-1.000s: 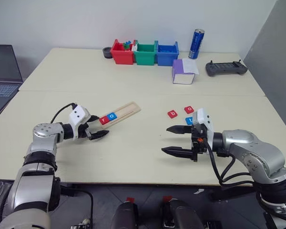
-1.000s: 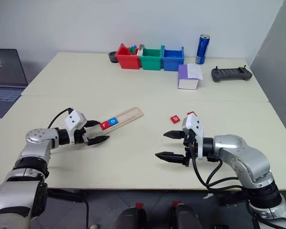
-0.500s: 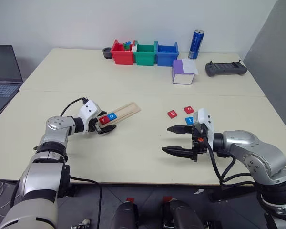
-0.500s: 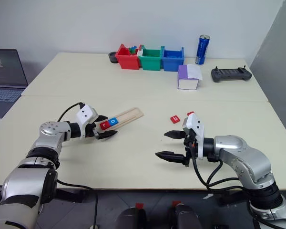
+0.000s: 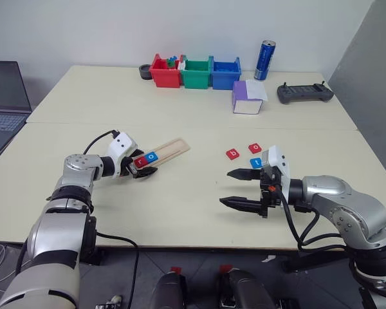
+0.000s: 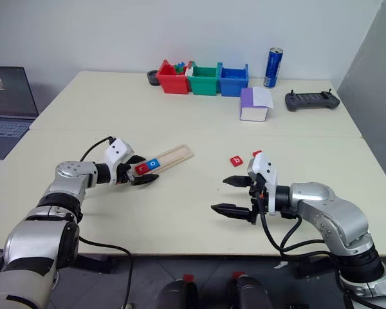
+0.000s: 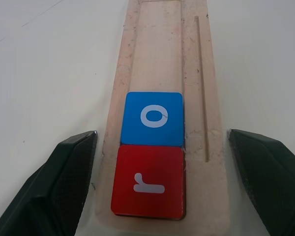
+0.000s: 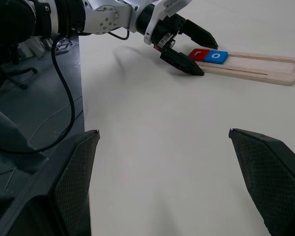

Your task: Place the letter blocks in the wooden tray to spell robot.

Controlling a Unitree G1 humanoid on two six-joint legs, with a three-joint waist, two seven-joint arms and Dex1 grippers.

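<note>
Left eye view has the big pale table (image 5: 180, 109) with the tray (image 5: 159, 153) lying at an angle on it, near end sitting right between the left gripper (image 5: 143, 168) fingers, which are spread wide, one on each side of the wood and not squeezing it as far as I can see. Right gripper (image 5: 241, 188) hangs over bare table well off to the side of the tray, fingers wide too, nothing in them. In the tray, the red r (image 7: 148, 181) sits closest to the left fingertips, blue o (image 7: 152, 118) touching it just past that. Loose blocks: red b (image 5: 232, 154), another red tile (image 5: 255, 148) and a blue tile (image 5: 256, 163) lie just beyond the right fingers.
</note>
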